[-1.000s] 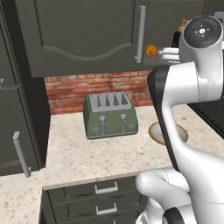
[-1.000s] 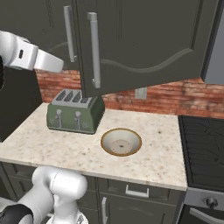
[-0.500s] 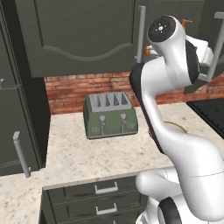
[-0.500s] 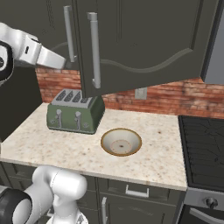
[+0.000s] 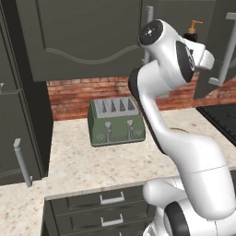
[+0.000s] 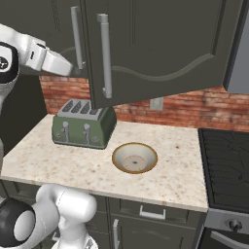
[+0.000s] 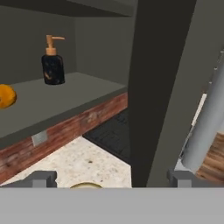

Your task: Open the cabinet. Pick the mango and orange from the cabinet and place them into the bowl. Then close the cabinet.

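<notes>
Now tool wide open, empty, beside cabinet door edge.

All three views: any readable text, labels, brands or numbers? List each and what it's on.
None readable.
The toaster has no brand or markings that can be made out.
The soap dispenser on the cabinet shelf carries no label.
The stove knob has no legible marks.

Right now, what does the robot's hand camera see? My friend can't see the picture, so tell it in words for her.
Looking into the open cabinet: on its grey shelf stand a black soap bottle with an orange pump and, at the left edge, the orange. The cabinet's swung-out dark door rises in the middle, its silver handle to the right, with brick wall and speckled counter below the shelf.
</notes>
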